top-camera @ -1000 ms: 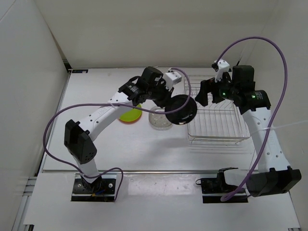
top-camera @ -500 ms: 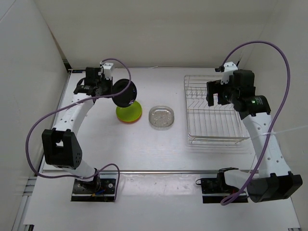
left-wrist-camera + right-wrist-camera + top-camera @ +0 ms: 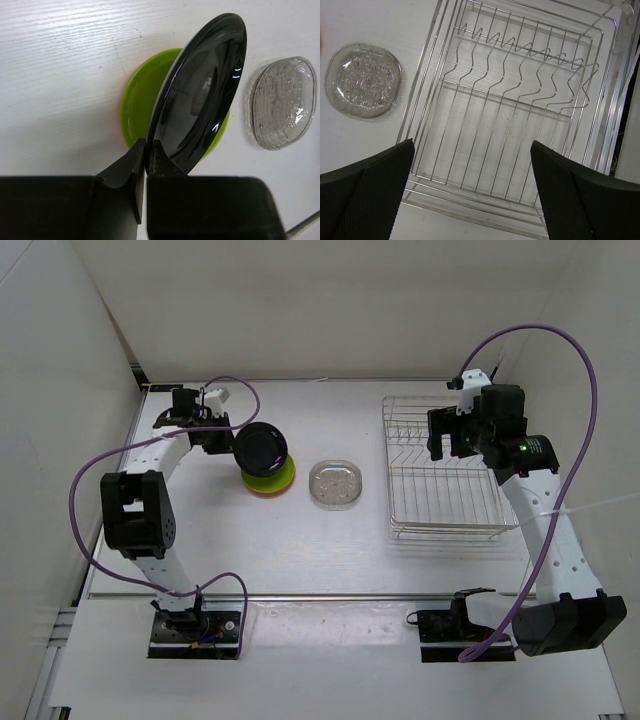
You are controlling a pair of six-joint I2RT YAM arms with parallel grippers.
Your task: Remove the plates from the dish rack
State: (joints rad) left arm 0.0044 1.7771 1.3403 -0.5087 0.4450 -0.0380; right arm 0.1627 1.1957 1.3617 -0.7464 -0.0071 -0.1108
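My left gripper point(image 3: 228, 436) is shut on the rim of the black plate point(image 3: 262, 449). It holds the plate tilted just above the lime green plate point(image 3: 276, 476), which lies on the orange plate point(image 3: 262, 491). In the left wrist view the fingers point(image 3: 146, 150) pinch the black plate point(image 3: 200, 95) over the green plate point(image 3: 136, 107). The clear plate point(image 3: 336, 484) lies flat on the table between the stack and the dish rack point(image 3: 445, 475). The rack holds no plates. My right gripper point(image 3: 440, 438) is open and empty above the rack's far left part point(image 3: 470, 146).
The rack point(image 3: 510, 115) stands at the right of the white table, with the clear plate point(image 3: 362, 80) just left of it. White walls close in the left, back and right. Purple cables loop over both arms.
My left arm has swung left from beside the rack, carrying the black plate over to the green and orange stack and lowering it. My right gripper has barely moved above the rack.
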